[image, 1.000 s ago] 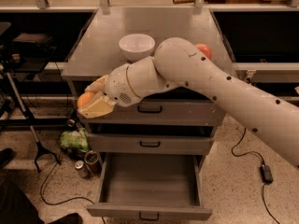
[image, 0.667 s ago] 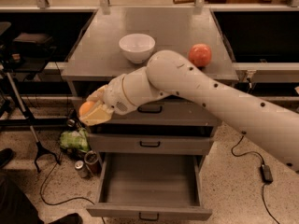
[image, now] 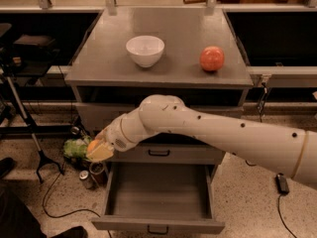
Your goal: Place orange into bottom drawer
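My gripper (image: pixel 97 150) is shut on the orange (image: pixel 92 146), a small yellow-orange fruit, and holds it in the air just left of the cabinet, level with the middle drawer (image: pixel 159 153). The bottom drawer (image: pixel 157 226) is pulled open below and to the right of the gripper; its grey inside is bare. Only part of the orange shows between the pale fingers (image: pixel 103 153). My white arm reaches in from the right across the cabinet's front.
On the cabinet top (image: pixel 99 58) stand a white bowl (image: pixel 145 50) and a larger reddish-pink fruit (image: pixel 212 58). On the floor left of the cabinet lie a green bag (image: pixel 75 147), cans (image: pixel 85 179), cables and a black stand (image: pixel 34 148).
The arm has dropped with the orange, from beside the cabinet's top edge to the height of the middle drawer. The bowl and red fruit now show fully.
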Robot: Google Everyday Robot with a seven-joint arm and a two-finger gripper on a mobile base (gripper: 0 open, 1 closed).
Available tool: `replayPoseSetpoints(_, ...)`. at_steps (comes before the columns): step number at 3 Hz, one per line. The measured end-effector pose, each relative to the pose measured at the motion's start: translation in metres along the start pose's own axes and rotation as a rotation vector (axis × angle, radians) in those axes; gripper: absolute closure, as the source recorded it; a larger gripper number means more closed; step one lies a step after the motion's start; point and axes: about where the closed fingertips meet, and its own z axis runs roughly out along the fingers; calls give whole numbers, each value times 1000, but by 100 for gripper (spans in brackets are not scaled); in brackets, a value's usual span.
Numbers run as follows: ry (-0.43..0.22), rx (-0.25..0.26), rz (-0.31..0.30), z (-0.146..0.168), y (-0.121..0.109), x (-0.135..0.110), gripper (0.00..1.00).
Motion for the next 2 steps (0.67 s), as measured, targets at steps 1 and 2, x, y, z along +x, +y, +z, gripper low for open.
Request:
replayPoseSetpoints(1,35,-12,73,51,1,35,100)
replayPoseSetpoints(2,60,-11,123,102,-1,58,100)
